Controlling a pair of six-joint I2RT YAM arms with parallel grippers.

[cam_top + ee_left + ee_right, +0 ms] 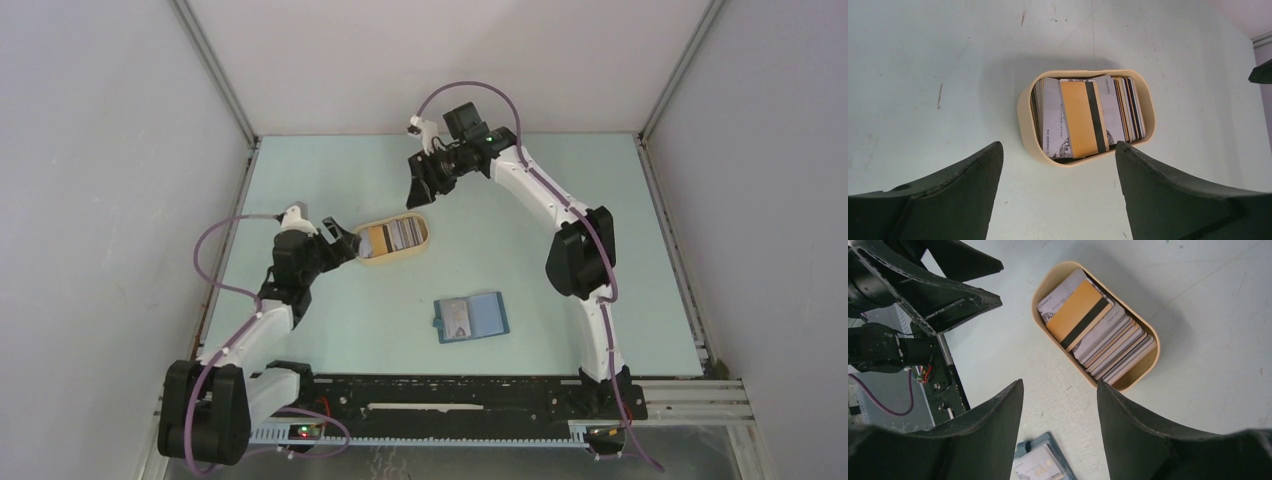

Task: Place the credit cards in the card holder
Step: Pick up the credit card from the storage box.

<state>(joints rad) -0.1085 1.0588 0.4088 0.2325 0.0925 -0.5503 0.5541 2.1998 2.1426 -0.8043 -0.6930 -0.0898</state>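
Observation:
The credit cards (pixel 1083 117) stand packed in a tan oval tray (pixel 1024 117), with a yellow-orange card with a black stripe lying on top. My left gripper (pixel 1058 147) hovers open just short of the tray's near end, holding nothing. The right gripper (pixel 1060 382) is open and empty too, raised above the table beyond the tray (pixel 1148 365). The card holder (pixel 471 318), a teal-blue wallet, lies open on the table nearer the arm bases, with a pale card on its left half. Its corner (pixel 1040 462) shows between the right fingers.
The tray (pixel 426 240) sits mid-table between the two grippers, left gripper (pixel 347 245) at its left end, right gripper (pixel 418 192) behind it. The left arm's dark wrist (pixel 923 285) fills the upper left of the right wrist view. Grey walls enclose the table.

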